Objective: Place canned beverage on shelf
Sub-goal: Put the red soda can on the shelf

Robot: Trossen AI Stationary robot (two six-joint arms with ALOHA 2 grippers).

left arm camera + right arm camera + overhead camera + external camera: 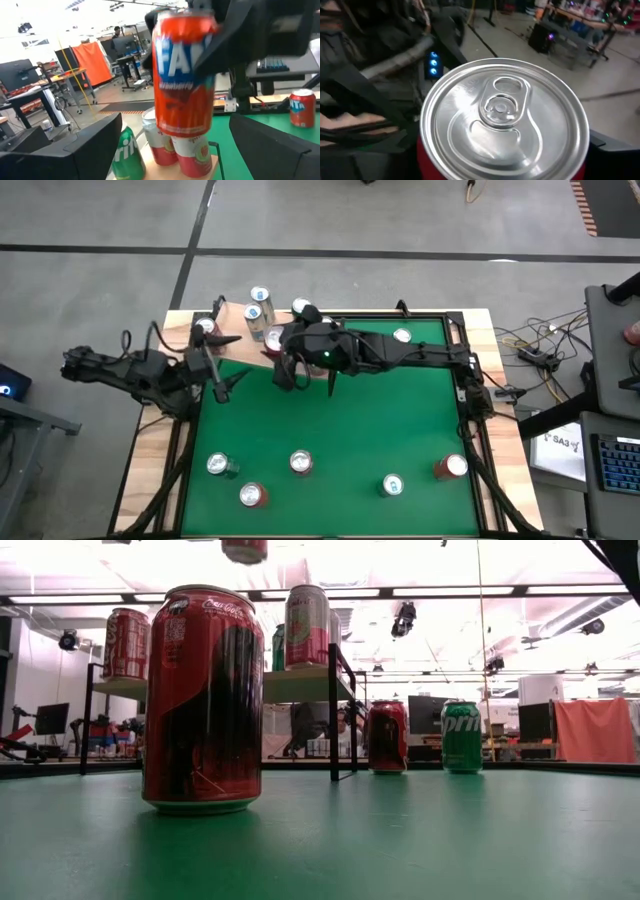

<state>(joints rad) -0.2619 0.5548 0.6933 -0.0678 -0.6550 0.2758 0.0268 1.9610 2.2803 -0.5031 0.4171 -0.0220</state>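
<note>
The right gripper (283, 376) grips a red aluminium Fanta strawberry can (184, 75); the left gripper (224, 365) gapes beside it, seemingly clear.

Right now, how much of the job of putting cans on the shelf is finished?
Several cans already stand on the shelf. The right gripper holds a red Fanta can above them, not yet set down. The left gripper waits open beside it. Five cans, such as this one, remain at the table's near edge.

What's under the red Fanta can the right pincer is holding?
Below the Fanta can, held by the right pincer, stand two pale red-labelled cans and a green Sprite can on the shelf. The can hides most of their tops.
</note>
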